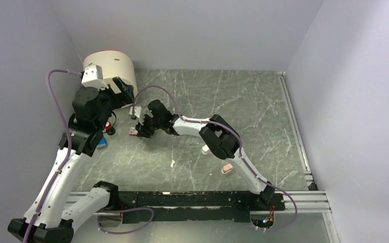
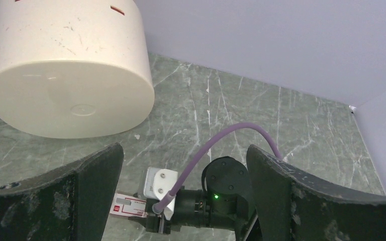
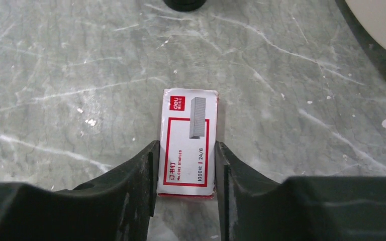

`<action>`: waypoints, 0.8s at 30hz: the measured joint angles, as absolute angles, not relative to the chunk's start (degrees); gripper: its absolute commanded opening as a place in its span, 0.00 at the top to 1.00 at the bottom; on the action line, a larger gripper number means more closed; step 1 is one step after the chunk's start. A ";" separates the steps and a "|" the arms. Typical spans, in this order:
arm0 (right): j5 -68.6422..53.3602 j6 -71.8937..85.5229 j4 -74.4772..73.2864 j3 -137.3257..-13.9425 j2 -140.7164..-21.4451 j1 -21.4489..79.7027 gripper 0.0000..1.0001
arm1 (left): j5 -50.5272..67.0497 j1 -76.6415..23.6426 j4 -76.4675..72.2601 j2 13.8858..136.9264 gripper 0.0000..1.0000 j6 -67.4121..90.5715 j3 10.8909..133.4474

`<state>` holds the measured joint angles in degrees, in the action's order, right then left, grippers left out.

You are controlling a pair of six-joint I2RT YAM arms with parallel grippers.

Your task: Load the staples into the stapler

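The red-and-white box of staples [image 3: 190, 120] lies flat on the green marbled counter [image 1: 223, 96], left of centre in the overhead view and at mid-frame in the right wrist view. The right tool [image 3: 187, 150] is grasping it, one dark finger against each long side. The left tool [image 2: 183, 165] is released, its fingers spread wide at the lower corners of its own view. In that view a cream cylindrical drum [image 2: 65, 75] fills the upper left.

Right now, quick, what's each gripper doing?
Left gripper: open wide, holding nothing.
Right gripper: closed on the sides of the staple box, which lies flat on the table.
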<state>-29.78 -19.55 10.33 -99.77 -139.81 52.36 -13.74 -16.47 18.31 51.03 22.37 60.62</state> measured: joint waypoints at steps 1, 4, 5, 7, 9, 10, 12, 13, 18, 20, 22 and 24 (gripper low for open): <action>-29.58 -19.46 9.56 -100.66 -140.22 52.40 0.64 | -13.74 -16.47 18.28 51.00 0.03 22.37 60.62; -28.64 -19.25 8.19 -102.37 -140.88 52.42 0.67 | -13.69 -16.47 18.28 51.09 0.03 22.52 60.62; -28.27 -19.29 8.16 -102.30 -140.86 52.42 0.68 | -13.58 -16.47 18.26 51.24 0.03 22.61 60.62; -27.81 -19.40 8.78 -101.43 -140.51 52.45 0.70 | -13.13 -16.47 18.28 51.75 0.03 23.00 60.66; -27.35 -19.86 9.08 -99.81 -139.48 52.40 0.72 | -12.40 -16.47 18.26 52.45 0.03 23.55 60.71; -27.27 -20.16 8.97 -99.09 -138.91 52.31 0.72 | -12.14 -16.47 18.31 52.69 0.03 23.77 60.71; -27.22 -21.15 8.27 -97.12 -137.36 51.88 0.73 | -11.40 -16.47 18.28 53.10 0.03 24.32 60.71; -27.44 -21.71 7.75 -96.07 -136.53 51.48 0.73 | -11.03 -16.47 18.26 53.28 0.03 24.71 60.71; -30.48 -25.82 4.19 -88.82 -130.85 47.42 0.73 | -9.02 -16.47 18.15 54.68 0.05 26.74 60.71; -31.92 -28.77 0.95 -86.98 -128.75 44.86 0.72 | -8.01 -16.47 17.89 55.79 0.05 27.92 60.71; -33.43 -31.48 -2.63 -86.74 -127.70 42.54 0.72 | -7.14 -16.47 17.69 56.80 0.05 29.04 60.62; -34.81 -34.50 -6.28 -86.78 -127.11 40.25 0.69 | -6.11 -16.47 16.95 57.93 0.06 30.59 59.99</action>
